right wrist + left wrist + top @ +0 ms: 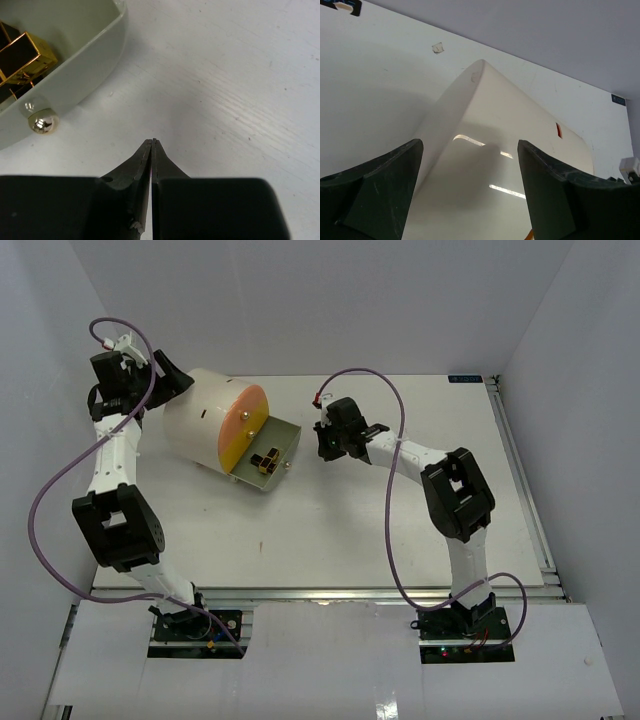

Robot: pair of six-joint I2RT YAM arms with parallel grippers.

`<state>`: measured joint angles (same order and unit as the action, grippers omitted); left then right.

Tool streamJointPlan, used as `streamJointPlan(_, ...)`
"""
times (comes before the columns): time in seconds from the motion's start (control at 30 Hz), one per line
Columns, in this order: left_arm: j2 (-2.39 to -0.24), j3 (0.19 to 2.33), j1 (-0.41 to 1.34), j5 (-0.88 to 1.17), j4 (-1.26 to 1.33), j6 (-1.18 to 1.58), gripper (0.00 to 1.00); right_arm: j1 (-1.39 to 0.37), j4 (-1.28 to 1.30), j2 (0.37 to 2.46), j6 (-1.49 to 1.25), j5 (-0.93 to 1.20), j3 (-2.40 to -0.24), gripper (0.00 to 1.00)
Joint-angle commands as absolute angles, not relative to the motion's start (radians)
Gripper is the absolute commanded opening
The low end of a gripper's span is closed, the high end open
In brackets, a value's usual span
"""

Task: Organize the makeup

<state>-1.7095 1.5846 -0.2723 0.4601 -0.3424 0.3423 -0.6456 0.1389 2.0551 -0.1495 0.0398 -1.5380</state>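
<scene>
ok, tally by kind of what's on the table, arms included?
arms: 2 (left, right)
cylinder: 1
drawer, pulled out: 1
gold-black makeup cluster in the drawer: 1, pieces too small to count apart
total: 5

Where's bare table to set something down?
Free: the near strip of table between the open drawer and the arm bases; the right side between the right arm and the edge rail. Crowded: far left, where the left gripper sits over the cream cylinder, and the gap between drawer and shut right gripper.
</scene>
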Motion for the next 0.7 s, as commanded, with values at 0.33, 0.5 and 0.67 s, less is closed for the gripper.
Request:
streamJointPlan(0.33,-1.678,1.418,-0.267,0.7,-0.259,0.347,0.86,-0.683,0.147,2.309,-0.4,0.302,-1.881,0.08)
streamJointPlan(0.5,-1.678,1.368,-0.267,0.727,-0.233,0.356,0.85,-0.689,0.1,2.422,-0.485,0.38,-2.044,0.08)
streamJointPlan(0.67,-1.682,1.355,-0.267,0.726,-0.224,0.355,0.85,-0.699,0.001,2.47,-0.539,0.44,-2.104,0.08)
